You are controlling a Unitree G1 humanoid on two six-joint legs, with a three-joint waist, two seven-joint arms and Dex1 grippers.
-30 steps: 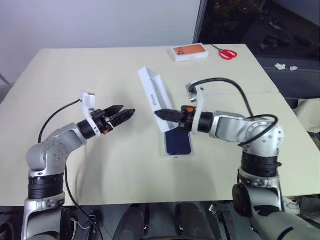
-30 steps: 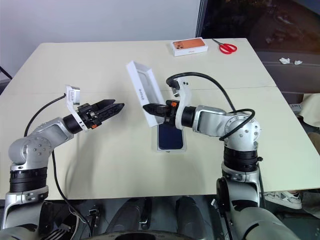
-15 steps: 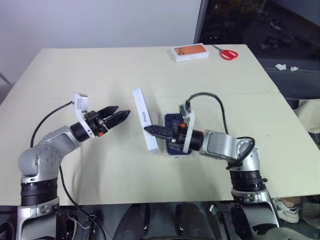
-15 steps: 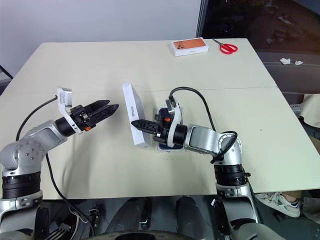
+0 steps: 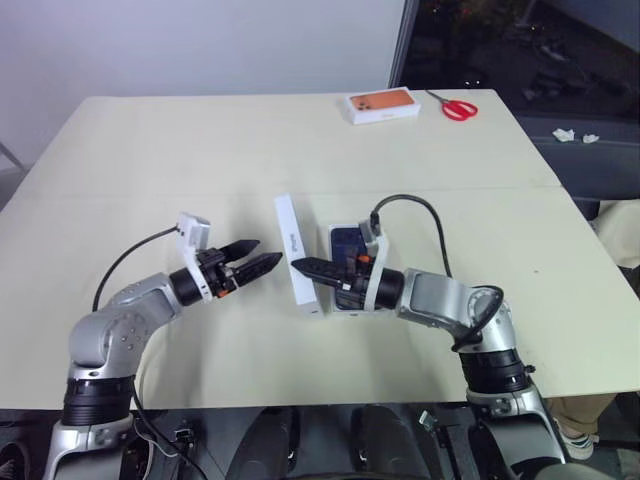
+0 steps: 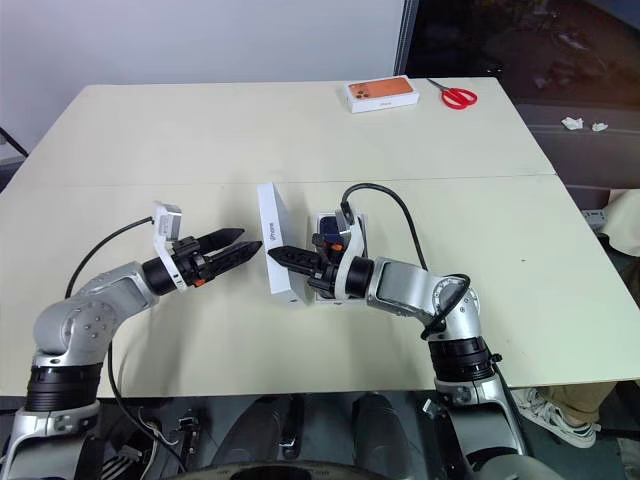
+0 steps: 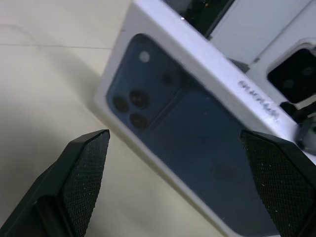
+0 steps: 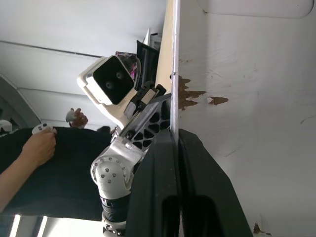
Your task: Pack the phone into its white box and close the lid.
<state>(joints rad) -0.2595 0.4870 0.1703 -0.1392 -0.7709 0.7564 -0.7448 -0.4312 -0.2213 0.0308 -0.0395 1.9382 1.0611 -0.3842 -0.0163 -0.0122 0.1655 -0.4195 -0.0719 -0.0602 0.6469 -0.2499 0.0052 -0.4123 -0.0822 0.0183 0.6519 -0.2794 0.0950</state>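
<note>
The lid [image 5: 298, 250] is held on its long edge above the table, just left of the white box [image 5: 326, 236]. The left wrist view faces its printed top [image 7: 197, 148]. My right gripper [image 5: 300, 266] is shut on the lid's thin side wall; the black fingers [image 8: 163, 197] pinch that white edge. The dark blue phone [image 5: 347, 240] lies in the white box, partly hidden behind my right wrist. My left gripper [image 5: 270, 250] is open, level, a short way left of the lid, its fingertips [image 7: 89, 158] framing the printed face without touching.
An orange-topped box [image 5: 381, 105] and red scissors [image 5: 455, 107] lie at the table's far edge. A person's hand holding a controller [image 8: 39, 143] shows behind the robot. A seam crosses the tabletop [image 5: 150, 150].
My right gripper rolled and lowered the lid from a tilt above the box to being held on edge beside it. The left gripper sank and drew closer to the lid.
</note>
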